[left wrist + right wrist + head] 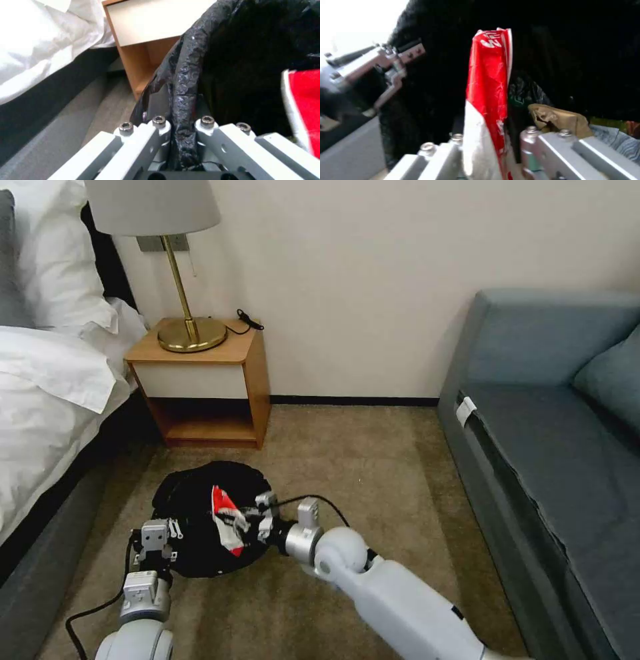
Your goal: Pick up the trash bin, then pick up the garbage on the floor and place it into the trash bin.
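Right tool pinching wrapper, over bin

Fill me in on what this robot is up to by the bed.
The left gripper is clamped on the rim of the trash bin, holding it over the carpet between the bed and the sofa. The right gripper grips a red-and-white wrapper and holds it over the bin's open mouth, not yet released. Crumpled brown paper already lies inside the bin. A nightstand with a lamp stands behind.
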Controlling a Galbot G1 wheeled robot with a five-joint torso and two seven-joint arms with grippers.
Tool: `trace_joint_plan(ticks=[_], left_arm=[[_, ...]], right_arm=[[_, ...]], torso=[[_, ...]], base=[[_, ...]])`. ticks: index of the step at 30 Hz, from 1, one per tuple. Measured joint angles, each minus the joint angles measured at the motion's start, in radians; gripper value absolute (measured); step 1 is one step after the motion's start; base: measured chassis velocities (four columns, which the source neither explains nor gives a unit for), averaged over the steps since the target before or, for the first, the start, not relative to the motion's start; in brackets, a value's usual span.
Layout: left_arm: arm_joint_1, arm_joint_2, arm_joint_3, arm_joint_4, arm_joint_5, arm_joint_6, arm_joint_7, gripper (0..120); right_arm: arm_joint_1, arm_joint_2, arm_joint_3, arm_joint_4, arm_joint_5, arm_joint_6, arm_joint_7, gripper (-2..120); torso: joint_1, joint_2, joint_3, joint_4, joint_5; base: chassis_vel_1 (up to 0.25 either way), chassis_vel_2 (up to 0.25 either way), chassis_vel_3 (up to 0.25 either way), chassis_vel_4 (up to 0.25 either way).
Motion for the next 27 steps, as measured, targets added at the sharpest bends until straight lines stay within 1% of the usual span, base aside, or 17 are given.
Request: trace_joint_plan(ticks=[2,3,6,7,8,11,12,13,15,17,18,21,22,24,26,27], left_arm=[[0.005,0.004,0.000,0.000,0.000,-0.002,0.005,2],[0.005,0.004,0.000,0.000,0.000,-0.002,0.005,2],[0.008,0.007,-0.001,0.000,0.000,-0.002,0.007,2],[0.008,0.007,-0.001,0.000,0.000,-0.003,0.007,2],[0.008,0.007,-0.001,0.000,0.000,-0.003,0.007,2],[0.010,0.008,-0.001,0.000,0.001,-0.003,0.008,2],[0.010,0.008,-0.001,0.000,0.002,-0.003,0.008,2],[0.010,0.008,-0.001,0.000,0.002,-0.003,0.008,2],[0.013,0.007,-0.001,-0.002,0.003,-0.003,0.008,2],[0.016,0.007,-0.001,-0.008,0.004,-0.003,0.008,2],[0.016,0.007,-0.001,-0.008,0.004,-0.003,0.008,2],[0.020,0.007,-0.009,-0.014,-0.002,-0.001,-0.003,2],[0.020,0.007,-0.009,-0.014,-0.002,-0.001,-0.003,2],[0.020,0.007,-0.015,-0.020,-0.016,0.004,-0.016,2],[0.017,0.001,-0.018,-0.039,-0.075,0.039,-0.044,2],[0.017,0.001,-0.018,-0.039,-0.075,0.039,-0.044,2]], right_arm=[[-0.004,0.007,-0.006,-0.004,-0.014,0.014,0.012,33],[-0.004,0.007,-0.006,-0.004,-0.014,0.014,0.012,33],[-0.002,0.009,-0.008,-0.004,-0.023,0.033,0.025,44],[-0.001,0.008,-0.008,0.000,-0.023,0.036,0.028,50],[-0.001,0.008,-0.008,0.000,-0.023,0.036,0.028,50],[0.002,0.003,-0.004,0.014,-0.053,0.041,0.041,64],[0.003,0.002,-0.004,0.014,-0.067,0.047,0.044,68],[0.003,0.002,-0.004,0.014,-0.067,0.047,0.044,68],[0.002,0.001,-0.007,0.015,-0.083,0.060,0.050,78],[-0.006,0.003,-0.004,0.020,-0.084,0.069,0.052,86],[-0.006,0.003,-0.004,0.020,-0.084,0.069,0.052,86],[-0.026,0.013,0.030,0.054,-0.071,0.074,0.058,99],[-0.026,0.013,0.030,0.054,-0.071,0.074,0.058,99],[-0.039,0.018,0.070,0.098,-0.041,0.066,0.065,99],[-0.057,0.020,0.136,0.162,0.001,0.052,0.072,100],[-0.057,0.020,0.136,0.162,0.001,0.052,0.072,100]], torso=[[0.000,0.000,0.000,0.0000,0.0002],[0.000,0.000,0.000,0.0000,0.0002],[0.000,0.000,0.000,0.0000,0.0002],[0.000,0.000,0.000,0.0000,0.0002],[0.000,0.000,0.000,0.0000,0.0002],[0.000,0.000,0.000,0.0000,0.0002],[0.000,0.000,0.000,0.0000,0.0002],[0.000,0.000,0.000,0.0000,0.0002],[0.000,0.000,0.000,0.0000,0.0002],[0.000,0.000,0.000,0.0000,0.0002],[0.000,0.000,0.000,0.0000,0.0002],[0.000,0.000,0.000,0.0000,0.0001],[0.000,0.000,0.000,0.0000,0.0001],[0.000,0.000,0.000,0.0002,0.0003],[0.000,0.000,0.000,0.0001,0.0003],[0.000,0.000,0.000,0.0001,0.0003]], base=[[0.000,0.000,0.000,0.000],[0.000,0.000,0.000,0.000],[0.000,0.000,0.000,0.000],[0.000,0.000,0.000,0.000],[0.000,0.000,0.000,0.000],[0.000,0.000,0.000,0.000],[0.000,0.000,0.000,0.000],[0.000,0.000,0.000,0.000],[0.000,0.000,0.000,0.000],[0.000,0.000,0.000,0.000],[0.000,0.000,0.000,0.000],[0.000,0.000,0.000,0.000],[0.000,0.000,0.000,0.000],[0.000,0.000,0.000,0.000],[0.000,0.000,0.000,0.000],[0.000,0.000,0.000,0.000]])
